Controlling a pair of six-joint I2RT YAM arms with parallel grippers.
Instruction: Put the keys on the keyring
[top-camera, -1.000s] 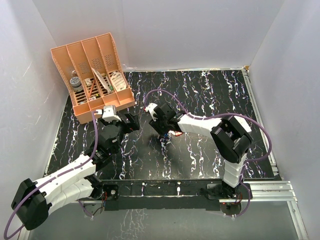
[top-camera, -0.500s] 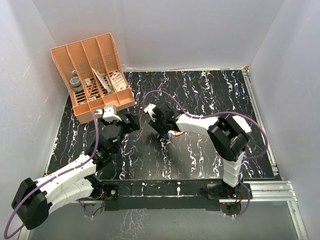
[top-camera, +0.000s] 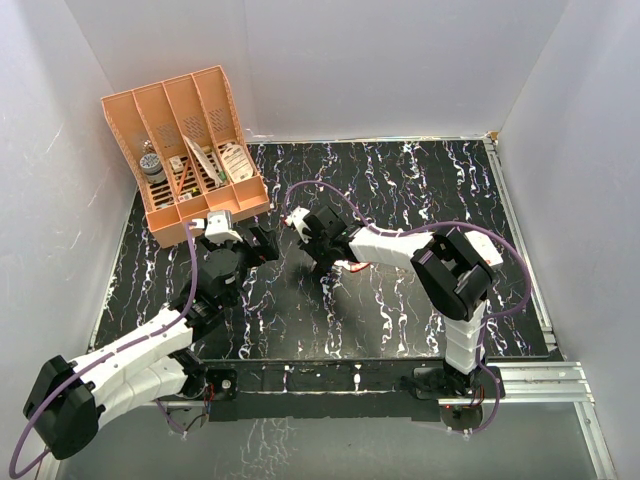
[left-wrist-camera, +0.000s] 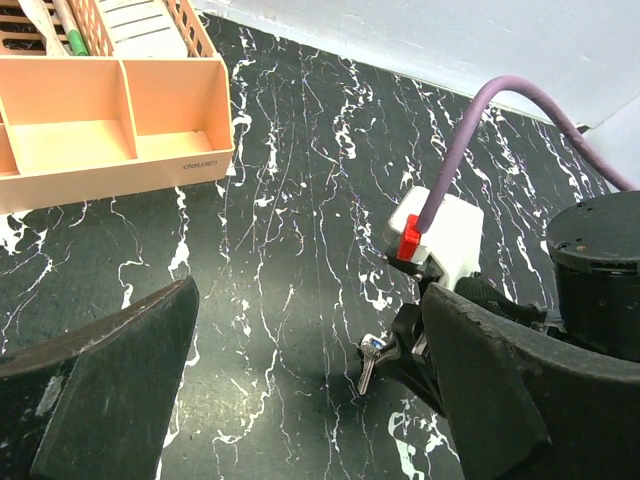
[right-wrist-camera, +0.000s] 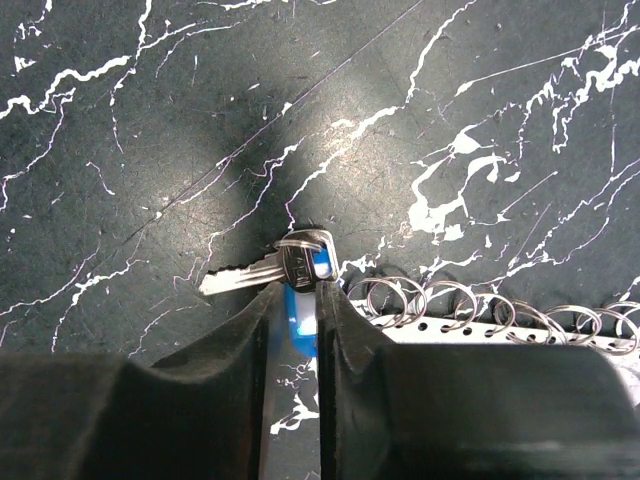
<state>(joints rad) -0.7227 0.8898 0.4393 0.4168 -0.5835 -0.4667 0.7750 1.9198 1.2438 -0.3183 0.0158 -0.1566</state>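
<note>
The key (right-wrist-camera: 262, 272) is small and silver with a blue plastic tag (right-wrist-camera: 304, 318). It lies at the tip of my right gripper (right-wrist-camera: 295, 287), whose fingers are closing on the blue tag just above the dark marbled table. In the left wrist view the key (left-wrist-camera: 368, 362) shows at the right gripper's tip. From above, the right gripper (top-camera: 322, 266) is mid-table. My left gripper (top-camera: 262, 243) is open and empty, a little left of it, with the jaws wide (left-wrist-camera: 310, 300). A red sliver (top-camera: 353, 265) shows under the right arm; I cannot tell whether it is the keyring.
An orange desk organiser (top-camera: 190, 150) with pens and small items stands at the back left, and its front trays (left-wrist-camera: 120, 130) show ahead of the left gripper. A row of wire spiral rings on a white perforated strip (right-wrist-camera: 480, 312) lies beside the right fingers.
The right gripper and forearm have drifted slightly left. The left arm has not moved.
</note>
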